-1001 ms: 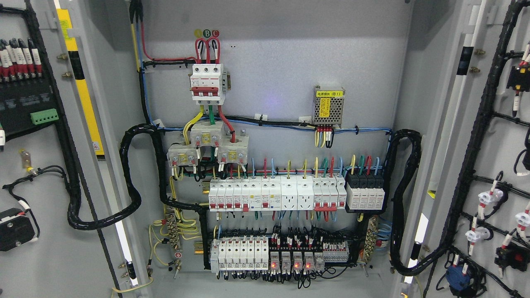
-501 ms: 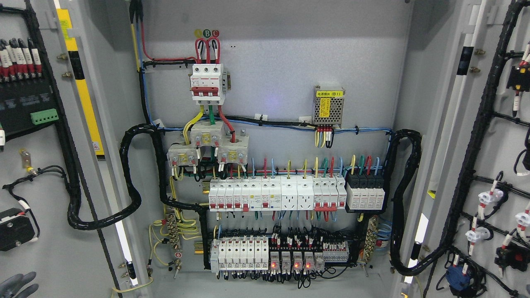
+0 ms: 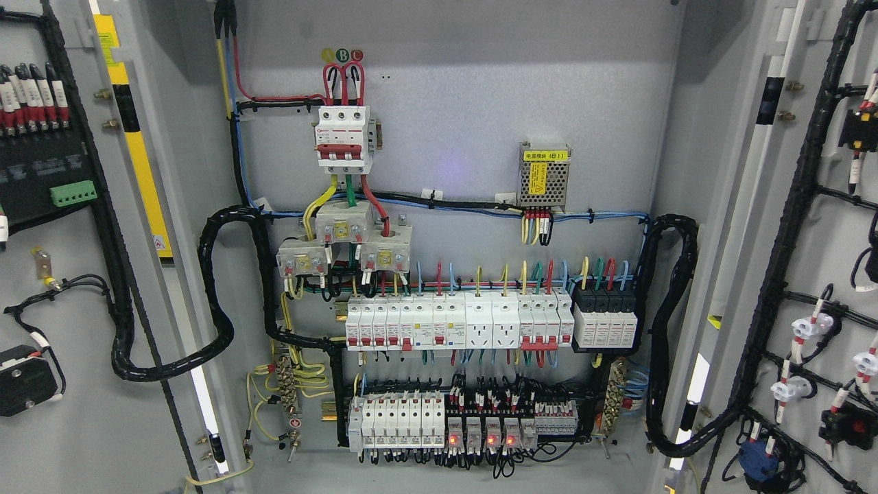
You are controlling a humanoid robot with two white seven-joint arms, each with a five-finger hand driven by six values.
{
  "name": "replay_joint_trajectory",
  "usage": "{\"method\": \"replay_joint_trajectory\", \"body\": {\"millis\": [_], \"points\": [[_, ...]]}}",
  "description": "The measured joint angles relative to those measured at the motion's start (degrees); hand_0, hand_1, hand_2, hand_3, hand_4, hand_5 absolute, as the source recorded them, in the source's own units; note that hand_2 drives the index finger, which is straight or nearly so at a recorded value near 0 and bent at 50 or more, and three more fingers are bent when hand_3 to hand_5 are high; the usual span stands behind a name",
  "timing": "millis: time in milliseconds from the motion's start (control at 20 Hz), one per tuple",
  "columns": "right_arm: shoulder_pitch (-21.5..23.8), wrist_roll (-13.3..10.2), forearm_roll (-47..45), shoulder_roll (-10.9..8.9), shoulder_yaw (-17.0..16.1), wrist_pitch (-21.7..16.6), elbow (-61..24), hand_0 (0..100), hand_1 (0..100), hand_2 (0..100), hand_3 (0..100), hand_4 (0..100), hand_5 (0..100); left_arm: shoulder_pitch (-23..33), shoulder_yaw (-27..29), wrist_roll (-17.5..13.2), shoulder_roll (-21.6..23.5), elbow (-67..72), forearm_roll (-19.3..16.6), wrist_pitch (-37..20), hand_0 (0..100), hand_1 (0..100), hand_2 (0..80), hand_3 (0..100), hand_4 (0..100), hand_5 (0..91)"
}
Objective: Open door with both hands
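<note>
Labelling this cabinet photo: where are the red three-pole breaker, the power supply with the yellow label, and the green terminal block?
red three-pole breaker (image 3: 344, 139), head view, its front face.
power supply (image 3: 544, 180), head view, its mesh cover.
green terminal block (image 3: 73, 193), head view, its middle.

doors (image 3: 68, 343) swung wide, cabinet interior (image 3: 446, 82) unobstructed
</note>
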Motion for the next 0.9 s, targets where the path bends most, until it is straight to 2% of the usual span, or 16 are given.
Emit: {"method": "replay_joint_trajectory", "body": {"millis": [250,451,901], "points": [[0.82,0.26,1.17,0.15,5.93,0.05,6.96,22,3,0,0,0,0,-0.71,-5.31,0.36,-4.95,9.67,-3.58,-0.30,0,0,0.0,0,0,0.0],[0.76,-1.21,4.35,0.37,9.50,0.16,15.17,22,3,0,0,0,0,-2.84,-8.02,0.15,-9.26,20.84,-4.81,-0.38,0,0,0.0,0,0,0.0],[-4.53,-2.67,10.46,3.29,13.82,0.21,40.47,22,4,0,0,0,0,-10.39,-11.71,-0.28,-16.87,50.94,-5.86,-0.58,0,0,0.0,0,0,0.0]]}}
